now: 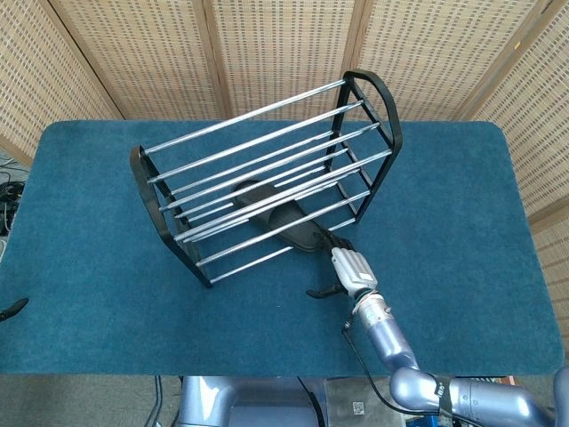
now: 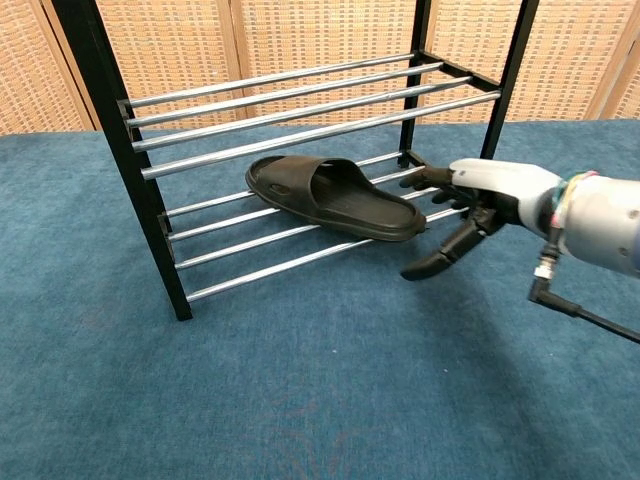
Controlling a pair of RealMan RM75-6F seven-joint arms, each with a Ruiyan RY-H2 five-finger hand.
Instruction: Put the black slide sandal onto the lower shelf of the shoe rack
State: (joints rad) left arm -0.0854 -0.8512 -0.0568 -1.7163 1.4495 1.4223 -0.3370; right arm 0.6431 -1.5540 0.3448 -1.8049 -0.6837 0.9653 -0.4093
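left the black slide sandal (image 2: 335, 196) lying across the lower shelf (image 2: 262, 239) rails, right hand (image 2: 476, 213) released with fingers spread just beside its heel, where a stray sweep could knock it off.

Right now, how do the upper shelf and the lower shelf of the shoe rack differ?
The lower shelf carries the black sandal, lying flat across its bars; the upper shelf carries nothing. The open robot hand is level with the lower shelf, apart from the sandal, well below the upper shelf. Both shelves are rows of shiny metal bars in one black frame.
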